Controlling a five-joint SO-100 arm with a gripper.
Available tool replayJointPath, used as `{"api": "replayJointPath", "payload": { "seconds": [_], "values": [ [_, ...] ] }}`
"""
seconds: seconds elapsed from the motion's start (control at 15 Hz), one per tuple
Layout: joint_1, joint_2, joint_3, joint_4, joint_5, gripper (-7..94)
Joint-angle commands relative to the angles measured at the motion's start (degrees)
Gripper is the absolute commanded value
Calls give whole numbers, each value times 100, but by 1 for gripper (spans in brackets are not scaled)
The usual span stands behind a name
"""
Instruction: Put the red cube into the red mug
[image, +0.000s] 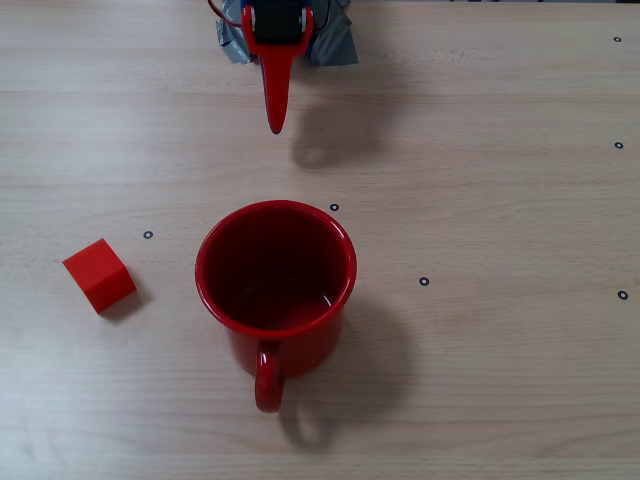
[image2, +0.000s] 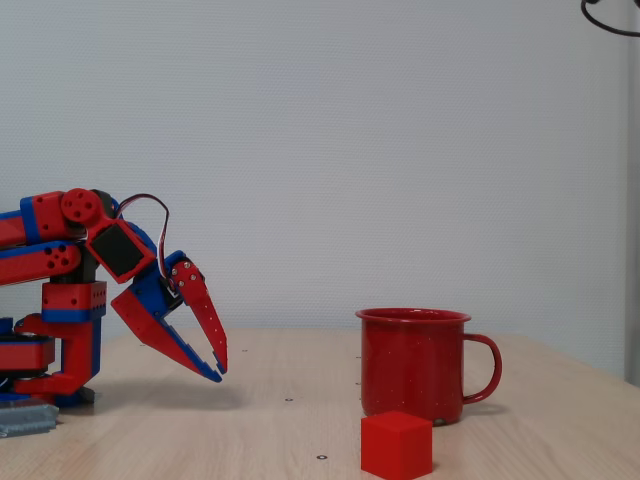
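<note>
Nearest in the side fixed view, low and right of centre: the red cube (image2: 397, 444), resting on the wooden table (image2: 250, 430), bare on all sides. In the overhead fixed view, the same red cube (image: 99, 275) at the left edge of the frame, well apart from the red mug (image: 275, 290).

Just behind the cube in the side view: the red mug (image2: 412, 362), upright, handle to the right; from above, centred, handle toward the bottom of the frame, nothing visible inside.

Farther back, at the left of the side view: the gripper (image2: 218, 368), fingertips nearly touching, pointed down, above the table, holding nothing. From above, the gripper (image: 275, 125) at top centre.
</note>
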Motion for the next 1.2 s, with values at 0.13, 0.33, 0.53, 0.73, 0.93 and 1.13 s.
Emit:
{"api": "replayJointPath", "payload": {
  "seconds": [0.13,0.33,0.53,0.73,0.93,1.13],
  "values": [
    [-167,325,123,-123,-105,0],
    [-123,70,-299,220,0,0],
    [-114,-747,-1248,299,0,0],
    [-26,-1872,-2742,800,26,0],
    [141,-3217,-4342,1441,281,0],
    [167,-4087,-5423,1969,334,0]
  ]
}}
